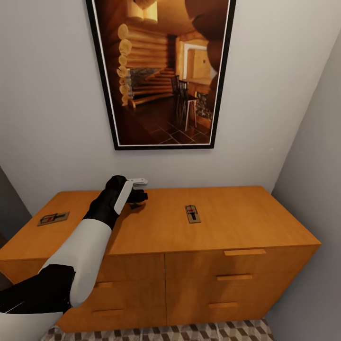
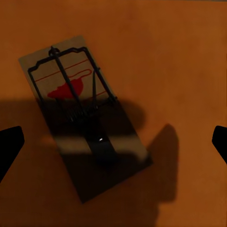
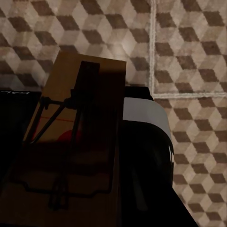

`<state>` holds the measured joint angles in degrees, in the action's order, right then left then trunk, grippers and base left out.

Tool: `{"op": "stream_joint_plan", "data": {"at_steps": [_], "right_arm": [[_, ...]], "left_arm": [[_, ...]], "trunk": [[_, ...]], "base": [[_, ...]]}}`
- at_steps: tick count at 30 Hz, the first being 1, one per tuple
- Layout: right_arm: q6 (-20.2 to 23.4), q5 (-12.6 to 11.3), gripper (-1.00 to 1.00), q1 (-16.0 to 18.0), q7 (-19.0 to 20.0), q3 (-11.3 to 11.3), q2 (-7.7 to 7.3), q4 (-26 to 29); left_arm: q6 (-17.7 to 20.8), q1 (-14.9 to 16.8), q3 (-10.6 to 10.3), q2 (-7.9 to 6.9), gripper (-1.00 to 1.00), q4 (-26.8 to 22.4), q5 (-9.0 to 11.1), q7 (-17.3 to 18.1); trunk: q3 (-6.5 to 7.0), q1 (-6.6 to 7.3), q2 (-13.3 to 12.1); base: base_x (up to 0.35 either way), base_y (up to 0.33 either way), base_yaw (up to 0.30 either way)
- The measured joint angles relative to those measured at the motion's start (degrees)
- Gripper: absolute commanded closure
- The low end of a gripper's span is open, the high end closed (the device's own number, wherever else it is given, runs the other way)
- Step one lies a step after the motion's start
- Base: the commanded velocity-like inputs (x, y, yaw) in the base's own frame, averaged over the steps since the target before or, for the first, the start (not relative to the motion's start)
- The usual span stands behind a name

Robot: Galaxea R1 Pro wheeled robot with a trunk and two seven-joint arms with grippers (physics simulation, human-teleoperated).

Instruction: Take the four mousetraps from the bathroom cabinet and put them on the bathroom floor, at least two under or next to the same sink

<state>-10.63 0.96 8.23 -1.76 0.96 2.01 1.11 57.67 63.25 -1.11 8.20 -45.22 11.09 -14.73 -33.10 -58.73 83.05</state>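
Left end effector (image 1: 137, 198) spread above a shadowed mousetrap (image 2: 85, 113); right's grip — unclear.

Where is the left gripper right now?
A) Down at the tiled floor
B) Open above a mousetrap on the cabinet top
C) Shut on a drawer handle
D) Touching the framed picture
B: in the left wrist view a mousetrap lies on the cabinet top between the spread fingertips of the left gripper, untouched.
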Motion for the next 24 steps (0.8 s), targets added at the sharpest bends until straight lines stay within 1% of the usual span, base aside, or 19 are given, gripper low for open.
{"op": "stream_joint_plan", "data": {"at_steps": [10, 24], "right_arm": [[0.0, 0.0, 1.0, 0.0, 0.0, 0.04, 0.03, 0.0], [0.0, 0.0, 1.0, 0.0, 0.0, 0.07, 0.08, 0.0]], "left_arm": [[0.0, 0.0, 0.0, -0.01, -1.0, 0.0, 0.0, 0.0], [0.0, 0.0, 0.0, -0.01, -1.0, -0.08, 0.0, 0.0]], "trunk": [[-0.74, 0.0, 0.0], [-0.86, 0.0, 0.0]], "base": [[0.0, 0.0, 0.0], [0.0, 0.0, 0.0]]}}
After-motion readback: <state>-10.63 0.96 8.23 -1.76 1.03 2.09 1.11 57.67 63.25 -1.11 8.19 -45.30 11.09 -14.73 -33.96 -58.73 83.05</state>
